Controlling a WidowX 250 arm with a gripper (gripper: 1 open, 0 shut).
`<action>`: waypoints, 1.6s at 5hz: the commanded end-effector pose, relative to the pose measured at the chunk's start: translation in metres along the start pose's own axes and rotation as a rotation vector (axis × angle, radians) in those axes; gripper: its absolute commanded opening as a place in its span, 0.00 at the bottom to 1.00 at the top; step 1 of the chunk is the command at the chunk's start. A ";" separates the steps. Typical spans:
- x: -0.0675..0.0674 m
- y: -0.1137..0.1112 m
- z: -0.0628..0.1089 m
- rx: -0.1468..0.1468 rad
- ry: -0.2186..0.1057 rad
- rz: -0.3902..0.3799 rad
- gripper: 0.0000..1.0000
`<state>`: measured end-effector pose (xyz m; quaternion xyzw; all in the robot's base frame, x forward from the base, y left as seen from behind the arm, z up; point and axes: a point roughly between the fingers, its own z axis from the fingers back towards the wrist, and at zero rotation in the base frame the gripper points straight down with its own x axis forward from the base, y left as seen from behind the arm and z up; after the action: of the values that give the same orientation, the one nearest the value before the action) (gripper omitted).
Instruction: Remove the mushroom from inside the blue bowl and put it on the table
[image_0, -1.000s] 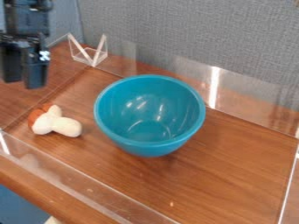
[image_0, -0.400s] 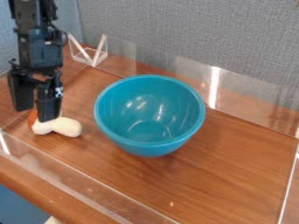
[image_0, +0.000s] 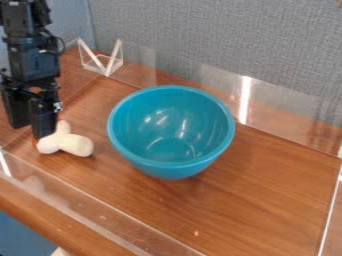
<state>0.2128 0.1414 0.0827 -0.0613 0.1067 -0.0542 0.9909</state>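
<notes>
While the blue bowl (image_0: 171, 131) sits empty, the mushroom (image_0: 64, 144) is seen on the counter (image_0: 254, 200) at left; the end effector (image_0: 36, 128) has been lowered onto it, closure undeterminable.

Bowl (image_0: 171, 131) was parked about mid-table (image_0: 267, 185), upright, nothing seen inside it. Mushroom (image_0: 64, 145) was laid on its side on tabletop, left of bowl, near but apart from it, close to left wall. Gripper (image_0: 36, 125) was positioned right above mushroom's back end, pointed down, hiding part of it; contact couldn't be made out. Acrylic walls (image_0: 241, 90) were set around table edge, small angled clear piece (image_0: 100, 58) seen behind at back left.
</notes>
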 end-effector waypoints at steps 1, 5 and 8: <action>-0.003 0.008 0.011 0.014 -0.052 0.051 1.00; 0.002 0.003 0.031 0.039 -0.107 -0.070 1.00; 0.017 -0.006 0.003 0.057 -0.125 -0.092 1.00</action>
<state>0.2272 0.1303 0.0743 -0.0540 0.0554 -0.0989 0.9921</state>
